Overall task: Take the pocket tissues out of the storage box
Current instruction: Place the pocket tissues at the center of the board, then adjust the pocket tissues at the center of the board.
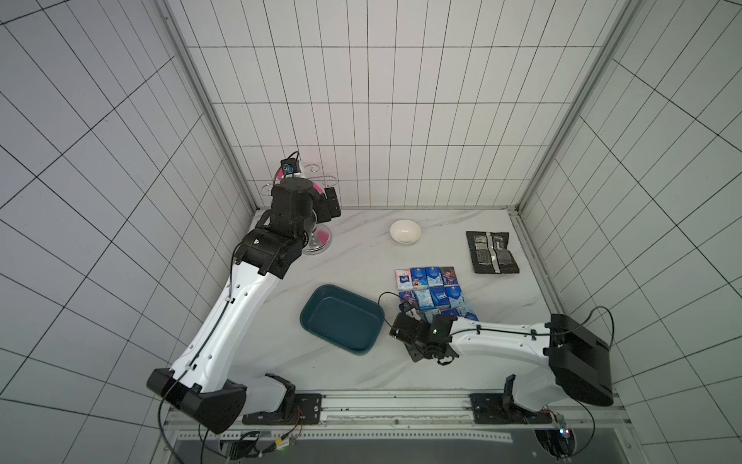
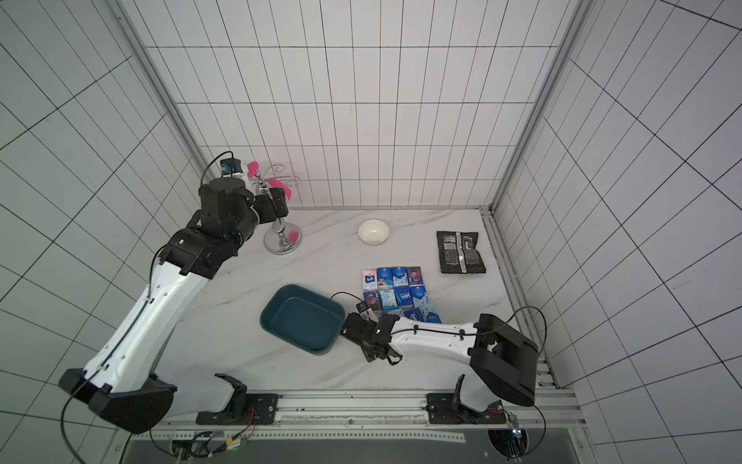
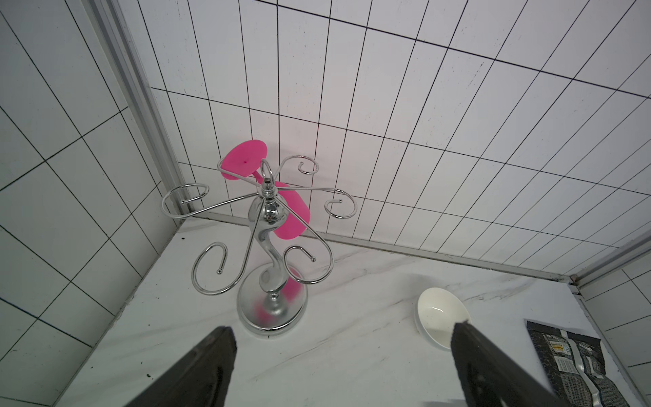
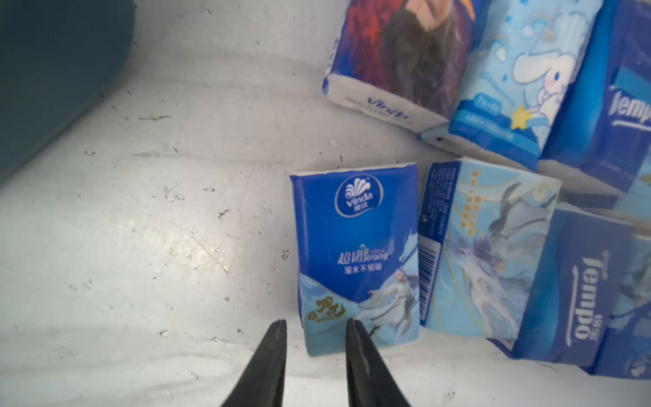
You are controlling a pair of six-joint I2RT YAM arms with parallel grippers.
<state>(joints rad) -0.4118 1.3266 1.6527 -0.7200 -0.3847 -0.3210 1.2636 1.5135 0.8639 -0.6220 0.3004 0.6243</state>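
Unloading looks all but done.

The left gripper (image 3: 343, 326) hangs wide and empty near the chrome wire cup rack (image 3: 267, 218), apparently parked clear of the work. The shallow dark teal plastic storage box (image 1: 343, 321) holds nothing. Just beside it, the right gripper (image 4: 316, 326), narrowly parted and gripping nothing, hovers at a corner of a blue soft pack (image 4: 355, 246) lying flat, likely set there to extend the rows of blue pocket tissues (image 1: 431, 289) on the white marble tabletop (image 1: 353, 257).

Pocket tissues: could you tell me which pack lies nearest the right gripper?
The blue Vinda pack, just before the right gripper; the other packs lie farther off.
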